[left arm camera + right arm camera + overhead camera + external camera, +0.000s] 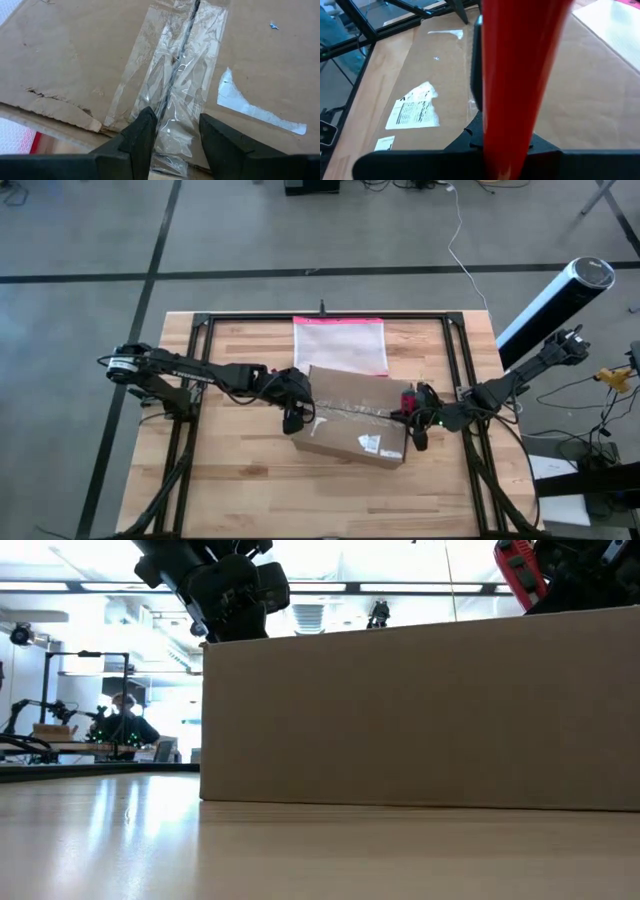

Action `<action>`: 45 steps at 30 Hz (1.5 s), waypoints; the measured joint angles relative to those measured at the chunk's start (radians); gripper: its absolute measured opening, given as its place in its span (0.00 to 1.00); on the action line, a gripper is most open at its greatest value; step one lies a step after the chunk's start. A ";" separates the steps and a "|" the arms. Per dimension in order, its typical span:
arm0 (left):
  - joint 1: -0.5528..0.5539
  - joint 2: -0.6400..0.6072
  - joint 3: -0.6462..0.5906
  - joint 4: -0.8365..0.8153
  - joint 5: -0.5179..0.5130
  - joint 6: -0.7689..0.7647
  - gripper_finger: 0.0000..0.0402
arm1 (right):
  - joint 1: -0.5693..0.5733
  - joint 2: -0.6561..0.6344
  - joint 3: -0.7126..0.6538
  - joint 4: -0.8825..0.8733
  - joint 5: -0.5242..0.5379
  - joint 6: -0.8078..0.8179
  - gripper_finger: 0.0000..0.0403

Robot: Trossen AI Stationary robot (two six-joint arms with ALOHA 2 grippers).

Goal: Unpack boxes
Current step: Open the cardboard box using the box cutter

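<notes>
- Cardboard box [350, 418] lies between both arms; its taped seam [175, 90] runs straight away from the left gripper [176, 131], whose fingers stand open astride it.
- Right gripper [415, 418] grips a red tool [515, 75] at the box's other end.

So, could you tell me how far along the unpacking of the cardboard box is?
Nothing looks done yet: the cardboard box is closed, with clear tape intact over its seam. In hand: the left gripper is open astride the tape at one end, and the right gripper holds a red tool at the other. Left: cutting the tape, opening the flaps, removing the contents.
</notes>
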 joint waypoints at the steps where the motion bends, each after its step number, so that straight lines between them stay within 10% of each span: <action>1: 0.000 0.000 0.000 0.000 0.000 0.000 0.37 | 0.000 0.000 0.000 0.001 0.001 0.000 0.01; 45: -0.003 -0.088 -0.016 0.095 0.046 0.096 0.46 | 0.000 0.108 -0.008 0.290 0.077 -0.303 0.01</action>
